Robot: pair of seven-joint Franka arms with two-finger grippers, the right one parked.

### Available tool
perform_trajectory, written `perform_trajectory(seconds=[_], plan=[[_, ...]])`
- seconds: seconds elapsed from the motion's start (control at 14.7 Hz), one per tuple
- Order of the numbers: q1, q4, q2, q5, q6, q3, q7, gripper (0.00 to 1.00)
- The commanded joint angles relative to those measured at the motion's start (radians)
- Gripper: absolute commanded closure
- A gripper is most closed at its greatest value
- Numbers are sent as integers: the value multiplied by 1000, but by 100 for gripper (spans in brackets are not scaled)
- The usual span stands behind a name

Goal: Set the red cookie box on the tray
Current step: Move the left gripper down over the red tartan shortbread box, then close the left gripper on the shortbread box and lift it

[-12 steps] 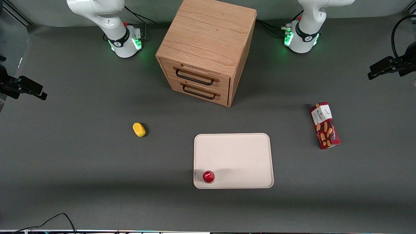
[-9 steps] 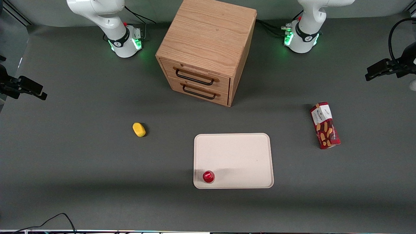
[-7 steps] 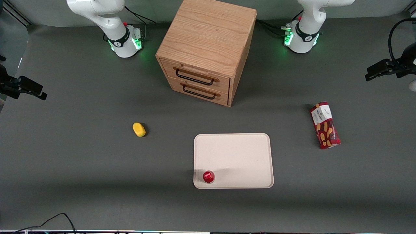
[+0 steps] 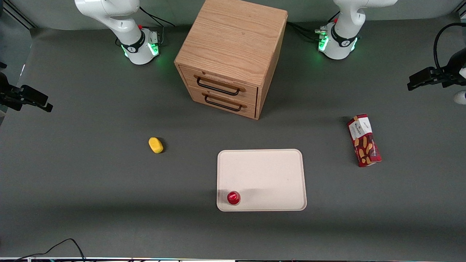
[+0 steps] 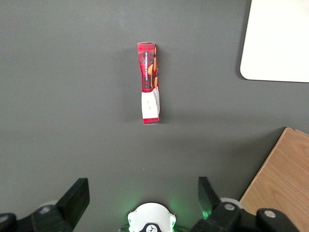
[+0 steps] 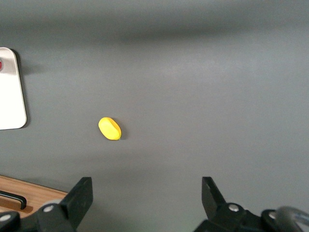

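Observation:
The red cookie box [image 4: 364, 140] lies flat on the grey table toward the working arm's end, well apart from the tray [image 4: 267, 174]. Its white label end points away from the front camera. The box [image 5: 149, 83] also shows in the left wrist view, with a corner of the tray [image 5: 275, 43] beside it. My gripper [image 4: 415, 83] hangs above the table, farther from the front camera than the box and not touching it. In the left wrist view the gripper [image 5: 143, 195] stands open, its fingers [image 5: 77, 197] wide apart with nothing between them.
A small red cup [image 4: 233, 198] stands on the tray's near corner. A wooden two-drawer cabinet [image 4: 233, 54] sits farther from the camera than the tray. A yellow lump [image 4: 156, 145] lies toward the parked arm's end. A black cable [image 4: 62, 245] runs along the near edge.
My gripper has hardly moved. The cookie box, tray and cup have not moved.

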Motion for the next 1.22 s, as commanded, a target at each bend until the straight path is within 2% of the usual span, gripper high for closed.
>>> perform_trajectory(seconds=[0.0, 0.14, 0.27, 0.75, 1.16], plan=[[4, 27, 10, 12, -32, -6, 21, 0], [2, 22, 10, 12, -32, -4, 20, 0], [6, -45, 10, 12, 17, -2, 21, 0], [19, -502, 45, -2, 579, 31, 21, 0], [12, -525, 264, -38, 880, 53, 21, 0]])
